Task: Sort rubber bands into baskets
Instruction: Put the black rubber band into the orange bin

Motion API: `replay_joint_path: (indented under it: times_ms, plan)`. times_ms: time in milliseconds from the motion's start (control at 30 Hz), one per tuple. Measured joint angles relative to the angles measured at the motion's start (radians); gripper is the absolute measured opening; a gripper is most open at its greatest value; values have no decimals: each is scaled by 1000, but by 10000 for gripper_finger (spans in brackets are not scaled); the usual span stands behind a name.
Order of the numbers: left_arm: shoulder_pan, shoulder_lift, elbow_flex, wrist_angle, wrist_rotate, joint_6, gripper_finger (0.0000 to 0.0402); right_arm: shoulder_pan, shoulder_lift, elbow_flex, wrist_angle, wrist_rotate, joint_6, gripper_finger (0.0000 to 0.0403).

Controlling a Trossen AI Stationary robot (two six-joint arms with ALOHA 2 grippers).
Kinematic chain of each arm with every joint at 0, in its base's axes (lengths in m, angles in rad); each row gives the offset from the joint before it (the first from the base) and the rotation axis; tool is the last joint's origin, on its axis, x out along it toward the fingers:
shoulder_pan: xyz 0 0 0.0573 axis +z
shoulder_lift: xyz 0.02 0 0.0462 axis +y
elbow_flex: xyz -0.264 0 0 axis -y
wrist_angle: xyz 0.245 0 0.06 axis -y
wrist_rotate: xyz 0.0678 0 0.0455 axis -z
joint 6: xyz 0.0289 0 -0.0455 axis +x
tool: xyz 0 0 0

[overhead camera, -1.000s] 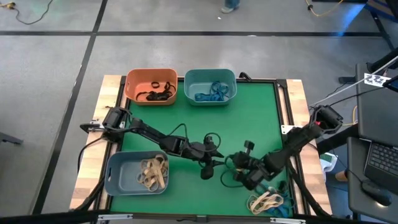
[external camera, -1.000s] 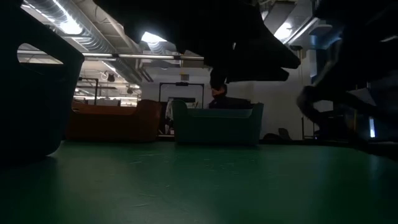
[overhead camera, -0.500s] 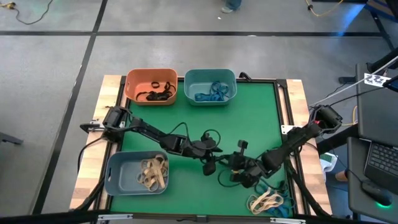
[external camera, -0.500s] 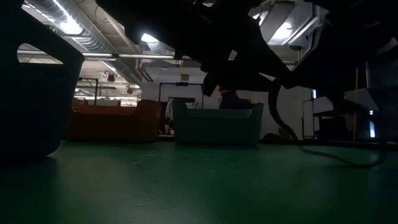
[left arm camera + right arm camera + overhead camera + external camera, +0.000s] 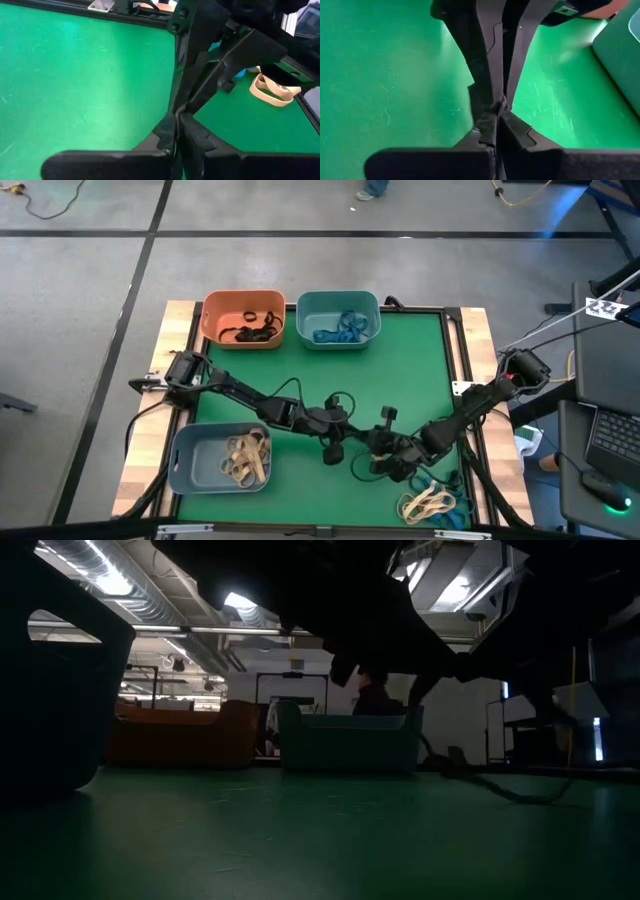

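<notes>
Both our grippers have their jaws pressed together, tip to tip, over the middle of the green mat (image 5: 420, 370): left gripper (image 5: 336, 452), right gripper (image 5: 374, 446). We cannot tell what, if anything, is pinched. The left wrist view and the high view show tan rubber bands (image 5: 272, 89) loose nearby; from above, more fill the baskets (image 5: 243, 319).

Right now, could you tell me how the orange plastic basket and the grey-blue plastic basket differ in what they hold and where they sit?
The orange plastic basket holds black rubber bands; the grey-blue plastic basket holds tan rubber bands. The orange one sits at the table's far left corner, beside the teal basket; the grey-blue one sits alone at the near left corner, by the left arm. Both are shallow rounded-rectangular tubs of like size.
</notes>
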Motion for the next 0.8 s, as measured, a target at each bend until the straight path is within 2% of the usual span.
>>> replay_joint_path:
  times_ms: [333,433,667,800]
  plan:
    - [-4,0,0,-9,-18,40,8,-17,0,0,5,-28,50,23]
    - [-3,0,0,-25,-25,43,5,-28,0,0,12,-59,74,58]
    - [-1,-21,3,-77,-34,61,5,-27,-7,1,29,-80,74,179]
    - [-1,-53,4,-157,-52,74,3,-27,-31,5,30,-90,71,220]
